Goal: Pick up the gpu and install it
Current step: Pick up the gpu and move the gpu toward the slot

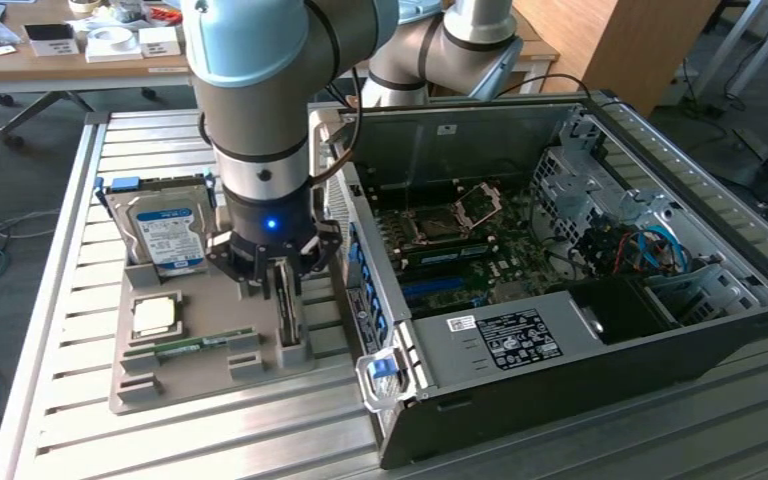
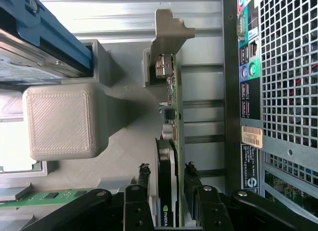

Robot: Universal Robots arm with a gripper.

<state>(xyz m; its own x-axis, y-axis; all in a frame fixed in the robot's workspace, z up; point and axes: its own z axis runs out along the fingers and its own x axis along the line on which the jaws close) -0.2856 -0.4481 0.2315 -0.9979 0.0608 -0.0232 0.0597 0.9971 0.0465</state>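
The claw (image 1: 277,288) is hanging released, its fingers (image 2: 143,180) straddling the gpu (image 1: 287,325) with a gap showing on either side. The gpu is standing on edge in a slot of the grey holder tray (image 1: 204,385), which is sitting on the tabletop (image 1: 64,330) just beside the open computer case (image 1: 558,345).

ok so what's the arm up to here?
The arm's gripper is down over the gpu, which stands on edge in the grey parts tray beside the open computer case. Its fingers are open, one on either side of the card, not clamped on it. The gpu sits in its tray slot, so nothing is installed yet.
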